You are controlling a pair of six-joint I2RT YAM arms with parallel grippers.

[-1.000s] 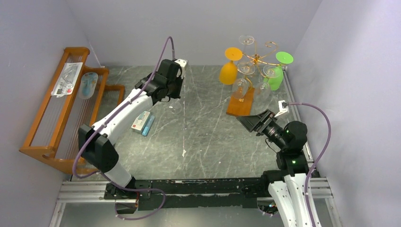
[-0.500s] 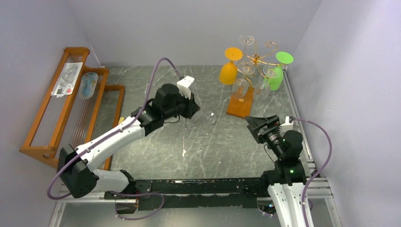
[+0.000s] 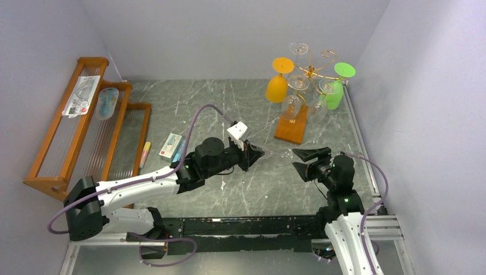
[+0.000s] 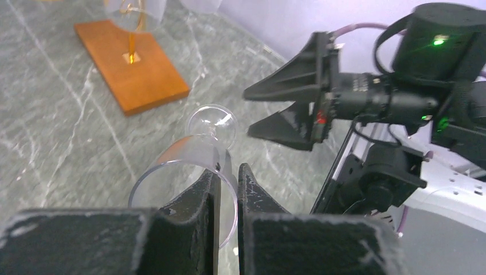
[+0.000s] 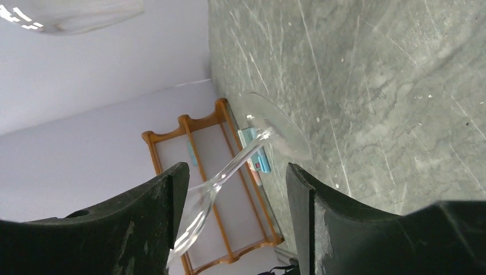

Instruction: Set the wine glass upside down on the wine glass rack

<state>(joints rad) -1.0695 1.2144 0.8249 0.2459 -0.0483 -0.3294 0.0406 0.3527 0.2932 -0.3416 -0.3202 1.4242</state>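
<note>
My left gripper (image 3: 256,153) is shut on the rim of a clear wine glass (image 4: 184,163) and holds it on its side above the table, stem and foot pointing at my right gripper (image 3: 299,160). In the left wrist view my fingers (image 4: 228,172) pinch the bowl's wall. The right gripper is open and faces the glass. In the right wrist view the stem (image 5: 240,160) lies between its spread fingers (image 5: 235,172) without touching them. The wine glass rack (image 3: 311,71), gold wire on an orange-brown base (image 3: 291,125), stands at the back right, with an orange, a green and some clear glasses hanging from it.
A large slatted wooden rack (image 3: 86,126) with packets on it stands along the left wall. A small blue-and-white box (image 3: 172,146) and a yellow pen (image 3: 144,153) lie beside it. Walls close in the left, back and right sides.
My left arm has swung from the back middle to the centre with the glass. My right gripper has drawn back from the rack and turned towards the left gripper.
</note>
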